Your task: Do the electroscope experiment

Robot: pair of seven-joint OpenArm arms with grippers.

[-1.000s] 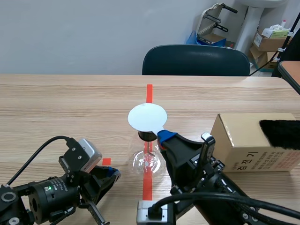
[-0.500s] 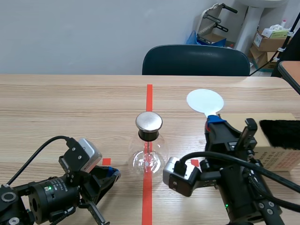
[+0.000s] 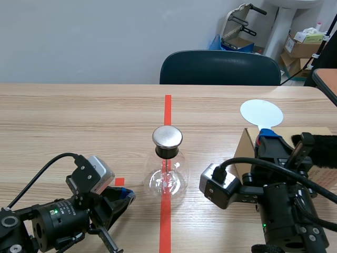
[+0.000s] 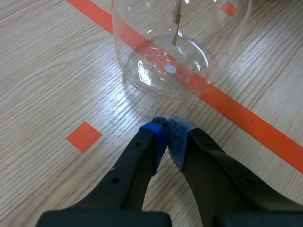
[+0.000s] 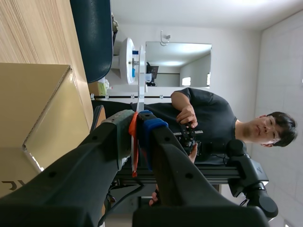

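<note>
One wooden table point(image 3: 63, 116) takes up most of what we see, and one dark blue chair point(image 3: 220, 67) stands at its 12 o'clock edge. One person point(image 5: 203, 118) in a dark shirt shows in the right wrist view, beyond the gripper. Two black arms come in low, one at 7 o'clock and one at 5 o'clock.

We count one cardboard box point(image 3: 246, 149), lying at 3 o'clock of the one glass flask point(image 3: 167, 179). The flask stands upright on the single long tape line point(image 3: 166, 211) at the table's middle.

The right gripper point(image 5: 138, 124) is above the box. Its jaws are pinched tight on the stem of one white disc point(image 3: 261, 112). The disc is held flat at about 2 o'clock of the flask, well apart from it.

One black fur piece point(image 3: 321, 150) lies on the box top, at 3 o'clock of the right gripper.

The left gripper point(image 4: 166, 130) sits low over the table at 8 o'clock of the flask. Its jaws are drawn together with nothing between them, the two blue pads all but meeting. The flask's round belly lies close to it, at its 2 o'clock, not touching.

One round metal cap point(image 3: 167, 136) tops the flask's black neck. Inside the glass we see one thin strip point(image 4: 176, 28) hanging; whether it is single or double we cannot tell.
</note>
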